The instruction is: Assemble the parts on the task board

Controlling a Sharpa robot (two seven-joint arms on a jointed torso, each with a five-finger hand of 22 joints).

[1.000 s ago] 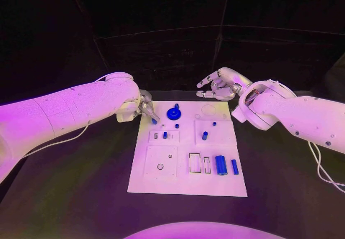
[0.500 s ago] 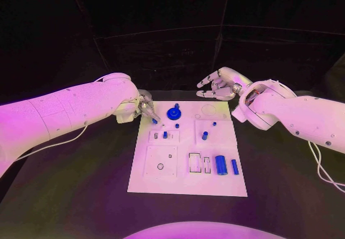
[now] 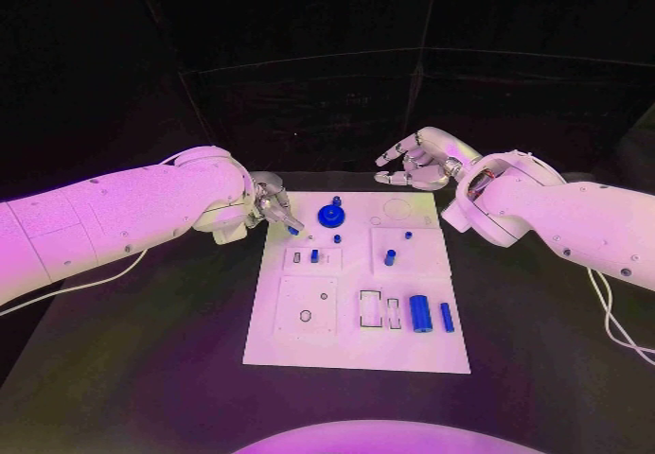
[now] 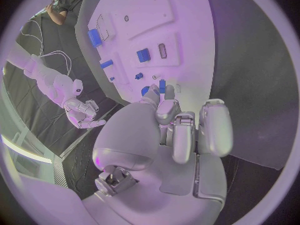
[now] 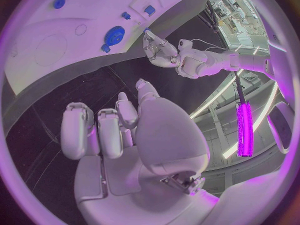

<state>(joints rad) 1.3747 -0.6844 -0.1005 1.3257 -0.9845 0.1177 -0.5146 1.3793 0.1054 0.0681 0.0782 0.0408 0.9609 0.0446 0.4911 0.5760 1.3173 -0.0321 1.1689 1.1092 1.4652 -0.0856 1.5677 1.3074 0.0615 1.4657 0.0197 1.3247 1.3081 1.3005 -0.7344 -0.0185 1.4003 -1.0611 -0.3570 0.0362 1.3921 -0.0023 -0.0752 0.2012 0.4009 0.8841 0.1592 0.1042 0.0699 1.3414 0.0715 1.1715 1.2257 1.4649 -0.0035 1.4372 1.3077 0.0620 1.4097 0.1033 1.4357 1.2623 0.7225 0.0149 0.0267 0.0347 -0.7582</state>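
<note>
White task board (image 3: 358, 284) sits mid-counter (image 3: 136, 359), head view: left robot hand (image 3: 269, 210) pinches a small blue part (image 3: 292, 230) over the board's far left corner, likely to seat it. Right robot hand (image 3: 426, 158) hovers beyond the far edge, fingers loosely curled, empty. Left wrist view: fingertips (image 4: 164, 96) pressed together on the part (image 4: 162, 86). Right wrist view: right robot hand (image 5: 119, 130) off-board, holding nothing.

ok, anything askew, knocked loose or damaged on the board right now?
Nothing stands out. The task board lies flat and square on the table, and the two blue cylinders lie side by side near its right edge. The left hand pinches a small blue part at the board's far-left corner. The right hand hovers beyond the far edge, holding nothing.
</note>
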